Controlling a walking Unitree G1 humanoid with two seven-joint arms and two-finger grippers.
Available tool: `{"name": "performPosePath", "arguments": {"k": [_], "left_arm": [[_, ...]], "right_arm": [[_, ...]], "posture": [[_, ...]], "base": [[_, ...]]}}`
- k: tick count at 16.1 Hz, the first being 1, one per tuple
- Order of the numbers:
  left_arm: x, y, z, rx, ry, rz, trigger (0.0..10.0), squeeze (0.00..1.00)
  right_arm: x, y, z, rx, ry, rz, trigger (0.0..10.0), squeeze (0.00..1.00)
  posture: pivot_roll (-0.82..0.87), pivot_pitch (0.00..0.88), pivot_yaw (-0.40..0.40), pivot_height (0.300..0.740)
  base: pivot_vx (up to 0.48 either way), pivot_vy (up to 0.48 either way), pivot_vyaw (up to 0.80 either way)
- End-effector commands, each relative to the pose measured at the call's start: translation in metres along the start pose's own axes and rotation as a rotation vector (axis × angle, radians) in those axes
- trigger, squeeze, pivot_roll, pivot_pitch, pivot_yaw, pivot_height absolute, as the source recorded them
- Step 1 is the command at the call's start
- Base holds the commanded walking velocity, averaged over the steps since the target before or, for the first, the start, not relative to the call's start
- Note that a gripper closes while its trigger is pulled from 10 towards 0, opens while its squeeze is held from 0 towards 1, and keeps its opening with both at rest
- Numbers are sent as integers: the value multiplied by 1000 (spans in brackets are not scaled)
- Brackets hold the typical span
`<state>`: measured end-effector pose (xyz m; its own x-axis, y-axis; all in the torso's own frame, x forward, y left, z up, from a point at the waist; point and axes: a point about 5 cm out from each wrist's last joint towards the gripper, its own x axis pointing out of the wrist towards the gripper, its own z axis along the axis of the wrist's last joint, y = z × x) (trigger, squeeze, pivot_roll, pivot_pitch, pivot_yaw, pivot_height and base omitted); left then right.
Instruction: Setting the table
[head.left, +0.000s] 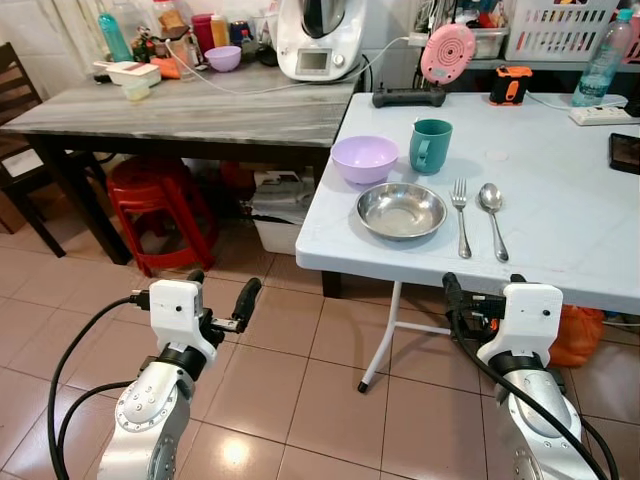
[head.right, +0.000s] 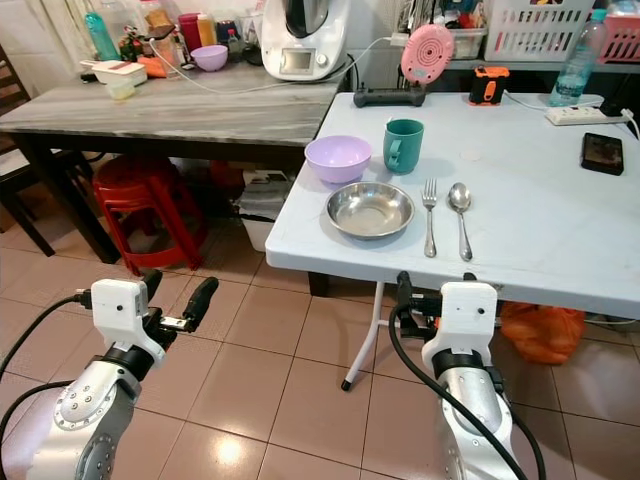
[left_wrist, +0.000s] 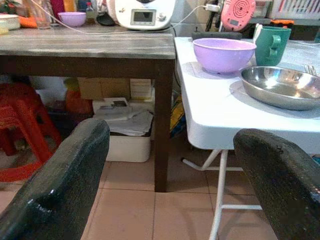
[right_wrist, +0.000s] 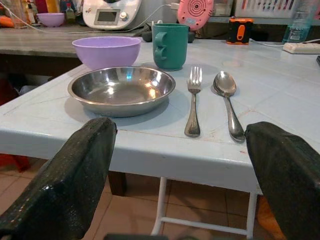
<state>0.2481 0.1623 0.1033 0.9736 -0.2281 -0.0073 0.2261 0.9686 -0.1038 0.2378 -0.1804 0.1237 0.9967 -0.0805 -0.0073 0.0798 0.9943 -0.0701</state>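
Dark phone (head.left: 625, 152) running off the head view's right edge, orange bag (head.left: 575, 335) hiding under the white table (head.left: 560, 240), counter bottles (head.left: 205, 30) sitting too small to identify

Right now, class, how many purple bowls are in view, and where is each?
2. One purple bowl sits on the white table behind the steel dish; a smaller one stands far back on the grey table.

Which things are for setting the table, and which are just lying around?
For the table: steel plate, purple bowl, green mug, fork, spoon.

Lying about: phone, water bottle, pink speaker, red stools.
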Motion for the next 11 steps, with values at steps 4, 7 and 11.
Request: {"name": "performPosePath", "arguments": {"k": [4,7,11], "left_arm": [[-1,-2,6,0,-23,-31,10000,0],[0,-4,7,-6,-22,-48,10000,0],[1,-5,6,-8,-16,-61,10000,0]], "right_arm": [[1,2,11,2,-47,4,10000,0],[0,2,11,7,-47,-5,10000,0],[0,1,10,10,-44,-10,10000,0]], "posture": [[-57,0,82,740],[-60,0,86,740],[-62,0,89,740]], "base": [[369,0,0],[398,0,0],[393,0,0]]}}
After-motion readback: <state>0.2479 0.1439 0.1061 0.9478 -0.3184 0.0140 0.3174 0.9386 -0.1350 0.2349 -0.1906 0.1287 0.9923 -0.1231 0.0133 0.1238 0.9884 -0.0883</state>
